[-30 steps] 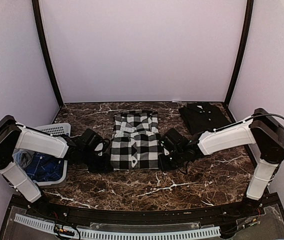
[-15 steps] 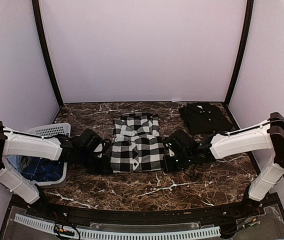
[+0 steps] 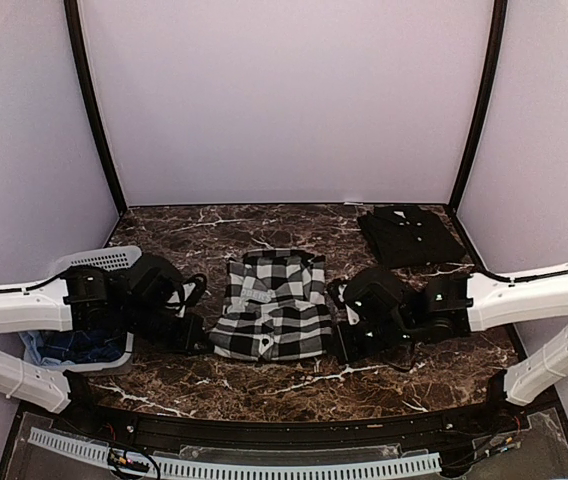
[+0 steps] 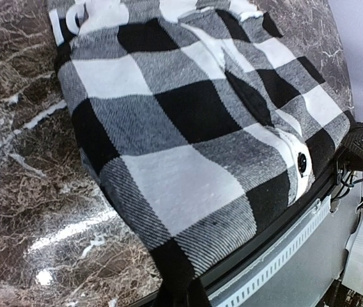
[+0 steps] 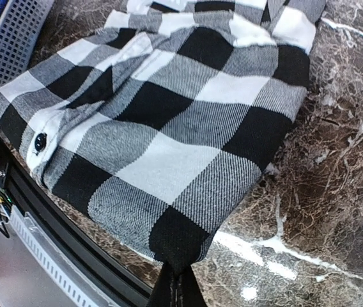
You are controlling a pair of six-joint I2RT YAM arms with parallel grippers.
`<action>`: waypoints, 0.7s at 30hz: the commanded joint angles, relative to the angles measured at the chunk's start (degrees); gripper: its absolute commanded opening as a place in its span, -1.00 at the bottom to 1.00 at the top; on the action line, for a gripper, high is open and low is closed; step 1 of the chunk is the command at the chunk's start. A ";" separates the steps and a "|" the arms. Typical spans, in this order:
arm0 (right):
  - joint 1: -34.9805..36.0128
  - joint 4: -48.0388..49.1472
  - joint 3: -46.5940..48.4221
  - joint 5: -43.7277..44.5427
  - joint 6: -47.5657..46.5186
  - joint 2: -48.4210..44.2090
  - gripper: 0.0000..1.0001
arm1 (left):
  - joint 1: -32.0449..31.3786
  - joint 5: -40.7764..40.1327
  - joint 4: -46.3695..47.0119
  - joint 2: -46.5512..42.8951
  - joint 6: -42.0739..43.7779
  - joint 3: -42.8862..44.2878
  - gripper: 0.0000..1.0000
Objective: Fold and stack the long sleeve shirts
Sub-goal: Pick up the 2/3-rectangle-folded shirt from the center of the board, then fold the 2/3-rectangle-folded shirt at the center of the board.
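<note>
Check shirt (image 3: 272,305) in the middle of the table (image 3: 264,385), close to the front edge, its near edge lifted off the table. Pinched at the near left corner by the left claw (image 4: 180,295), clamped tight on the cloth. Pinched at the near right corner by the right claw (image 5: 174,289), clamped tight on the cloth too. Both arms stretched low, one on each side. Cloth bunched and wrinkled along the near edge, with one dark button (image 4: 301,163) on a white strip. Black shirt (image 3: 409,235) folded flat in the far right corner, well apart. White basket (image 3: 104,262) at the left, behind the left arm, with blue cloth (image 3: 79,345) inside.
</note>
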 commanded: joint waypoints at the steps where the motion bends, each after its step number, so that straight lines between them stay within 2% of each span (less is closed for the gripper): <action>1: -0.07 -3.79 7.37 1.97 -0.32 -1.19 -1.00 | 0.11 -4.51 -6.97 -0.78 1.61 8.66 -1.00; 6: -6.01 -3.46 15.76 -0.59 -5.33 2.47 -1.00 | 3.13 -5.54 -10.43 6.39 8.51 20.28 -1.00; 13: -18.06 3.23 20.96 -6.00 -12.49 11.49 -1.00 | 15.23 3.73 -2.49 15.90 15.04 24.13 -1.00; 16: -23.51 7.72 21.80 -10.20 -13.06 16.66 -1.00 | 19.85 6.47 3.04 23.60 17.63 28.26 -1.00; 21: -29.38 11.15 28.53 -11.58 -14.45 27.59 -1.00 | 25.12 8.84 10.73 37.90 17.86 35.00 -1.00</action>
